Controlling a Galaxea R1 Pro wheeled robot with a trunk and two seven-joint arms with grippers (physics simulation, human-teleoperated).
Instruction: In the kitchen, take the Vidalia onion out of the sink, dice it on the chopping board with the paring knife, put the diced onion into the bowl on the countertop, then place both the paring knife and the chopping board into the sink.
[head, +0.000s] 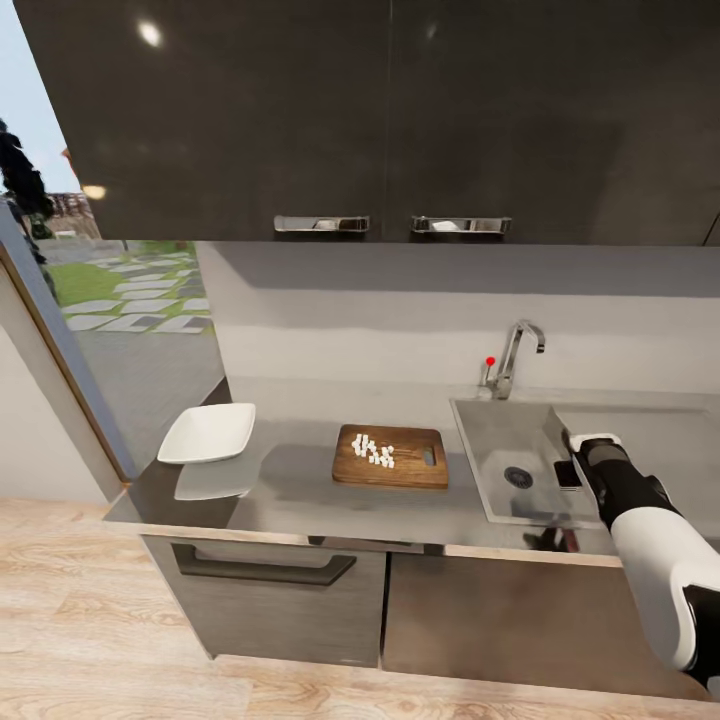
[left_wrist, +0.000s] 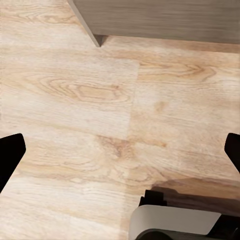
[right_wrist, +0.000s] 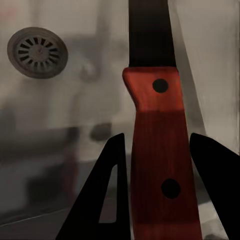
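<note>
Small white pieces of diced onion (head: 372, 450) lie on the wooden chopping board (head: 412, 472) at mid-counter. The white bowl (head: 207, 432) stands at the counter's left end, apart from the board. My right gripper (head: 572, 468) reaches down into the sink (head: 497, 437) at its right side. In the right wrist view this gripper (right_wrist: 157, 137) is shut on the paring knife (right_wrist: 152, 125) by its red-brown handle, with the dark blade pointing away over the basin floor. My left gripper (left_wrist: 120, 155) hangs open over the wooden floor, nothing between its fingers.
The sink's drain (head: 518, 477) sits left of the knife, seen also as the drain (right_wrist: 37, 51). A faucet (head: 515, 355) stands behind the basin. Dark wall cabinets (head: 390, 120) hang above. A window (head: 130, 290) opens at the left. Counter drawers (head: 265, 570) face me.
</note>
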